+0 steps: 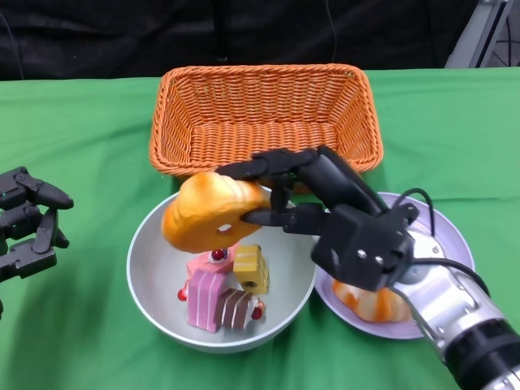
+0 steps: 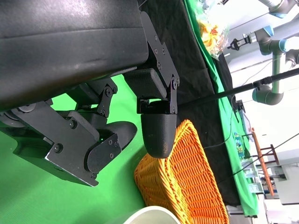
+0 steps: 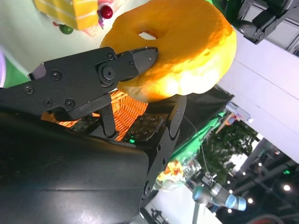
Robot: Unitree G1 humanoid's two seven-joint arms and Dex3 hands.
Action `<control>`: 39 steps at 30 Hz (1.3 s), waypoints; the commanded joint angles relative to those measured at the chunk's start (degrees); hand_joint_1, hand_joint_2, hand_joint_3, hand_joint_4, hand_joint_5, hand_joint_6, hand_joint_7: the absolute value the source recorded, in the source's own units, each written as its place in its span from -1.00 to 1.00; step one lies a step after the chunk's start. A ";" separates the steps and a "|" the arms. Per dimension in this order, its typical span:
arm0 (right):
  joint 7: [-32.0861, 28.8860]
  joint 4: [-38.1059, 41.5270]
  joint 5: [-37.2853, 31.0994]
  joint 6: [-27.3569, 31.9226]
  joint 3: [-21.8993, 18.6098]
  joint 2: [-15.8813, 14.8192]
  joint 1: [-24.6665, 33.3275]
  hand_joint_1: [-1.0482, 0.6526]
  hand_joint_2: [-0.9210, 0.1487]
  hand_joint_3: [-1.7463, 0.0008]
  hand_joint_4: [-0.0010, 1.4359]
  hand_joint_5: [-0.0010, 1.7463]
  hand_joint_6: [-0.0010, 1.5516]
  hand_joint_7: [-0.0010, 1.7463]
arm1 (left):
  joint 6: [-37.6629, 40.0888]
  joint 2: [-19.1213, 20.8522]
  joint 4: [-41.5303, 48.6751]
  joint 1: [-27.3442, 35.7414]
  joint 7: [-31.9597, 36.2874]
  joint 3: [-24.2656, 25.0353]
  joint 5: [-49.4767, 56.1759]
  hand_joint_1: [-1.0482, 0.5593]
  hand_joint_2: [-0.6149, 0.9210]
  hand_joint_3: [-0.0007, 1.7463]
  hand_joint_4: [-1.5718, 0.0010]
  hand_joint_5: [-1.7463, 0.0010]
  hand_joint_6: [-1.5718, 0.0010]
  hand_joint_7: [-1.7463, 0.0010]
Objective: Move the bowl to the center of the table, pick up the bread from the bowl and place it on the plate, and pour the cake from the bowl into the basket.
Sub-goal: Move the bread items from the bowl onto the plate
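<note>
A white bowl (image 1: 154,284) sits on the green table in front of the orange wicker basket (image 1: 264,114). Inside the bowl lie a pink cake slice (image 1: 205,288), a yellow cake piece (image 1: 251,268) and a brown striped piece (image 1: 234,307). My right hand (image 1: 313,199) holds a golden bread ring (image 1: 205,211) above the bowl's far rim; the right wrist view shows the bread (image 3: 182,51) pinched between its fingers. A lilac plate (image 1: 451,236) lies right of the bowl with another orange bread (image 1: 374,302) on it. My left hand (image 1: 28,223) hovers left of the bowl, holding nothing.
Black cloth backs the table's far edge. The basket (image 2: 187,177) and the bowl rim (image 2: 145,215) show in the left wrist view. Green cloth lies bare to the left and the far right.
</note>
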 commanded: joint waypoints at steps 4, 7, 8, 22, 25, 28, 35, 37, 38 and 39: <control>-0.02 -5.35 3.24 -2.48 -2.80 -2.03 3.72 0.04 -0.96 0.99 0.05 0.55 0.49 -0.97 | 0.04 1.39 0.68 -0.36 -0.29 0.36 -0.33 0.31 0.46 0.31 -0.08 -0.80 -0.10 -0.44; 0.67 -7.80 4.62 -2.29 -3.82 -2.72 5.41 0.06 -0.98 0.99 0.09 0.39 0.49 -0.97 | 0.11 1.59 0.84 -0.39 -0.33 0.29 -0.17 0.30 0.47 0.31 -0.07 -0.79 -0.09 -0.43; 0.86 -8.92 5.13 -1.81 -4.17 -2.95 6.07 0.04 -0.99 0.99 0.11 0.38 0.49 -0.98 | 0.28 1.58 0.89 -0.44 -0.65 0.42 -0.45 0.29 0.47 0.30 -0.07 -0.79 -0.09 -0.43; 1.27 -21.34 7.99 1.30 -8.38 -5.37 13.97 0.06 -1.00 0.99 0.08 0.50 0.50 -0.97 | 0.71 1.65 1.52 -0.91 -2.04 1.02 -1.08 0.29 0.49 0.27 -0.07 -0.78 -0.08 -0.41; 1.35 -23.85 8.17 2.84 -9.04 -5.63 15.41 0.10 -0.99 0.99 0.08 0.36 0.49 -0.97 | 0.71 1.54 1.72 -1.08 -2.68 1.36 -1.60 0.29 0.49 0.27 -0.08 -0.78 -0.10 -0.41; 0.97 -24.34 7.94 2.14 -10.11 -6.67 16.63 0.11 -1.00 0.99 0.09 0.34 0.49 -0.97 | 1.10 1.53 1.40 -0.99 -1.93 1.17 -1.34 0.28 0.48 0.27 -0.08 -0.77 -0.10 -0.40; 0.41 -24.86 7.67 2.01 -10.89 -7.33 17.56 0.10 -0.99 0.99 0.08 0.50 0.50 -0.96 | 1.11 1.42 1.19 -0.94 -1.54 1.11 -1.29 0.29 0.49 0.26 -0.08 -0.77 -0.08 -0.42; 0.40 -24.87 7.67 2.02 -10.88 -7.34 17.56 0.10 -0.99 0.99 0.07 0.51 0.50 -0.96 | 1.12 1.42 1.18 -0.94 -1.54 1.11 -1.29 0.29 0.49 0.26 -0.08 -0.77 -0.08 -0.42; 0.40 -24.87 7.67 2.02 -10.88 -7.34 17.56 0.10 -0.99 0.99 0.07 0.51 0.50 -0.96 | 1.12 1.42 1.18 -0.94 -1.53 1.11 -1.29 0.29 0.49 0.26 -0.08 -0.77 -0.08 -0.42; 0.40 -24.88 7.67 2.02 -10.88 -7.34 17.56 0.10 -0.99 0.99 0.07 0.51 0.50 -0.96 | 1.12 1.42 1.18 -0.94 -1.53 1.11 -1.29 0.29 0.50 0.26 -0.08 -0.77 -0.08 -0.42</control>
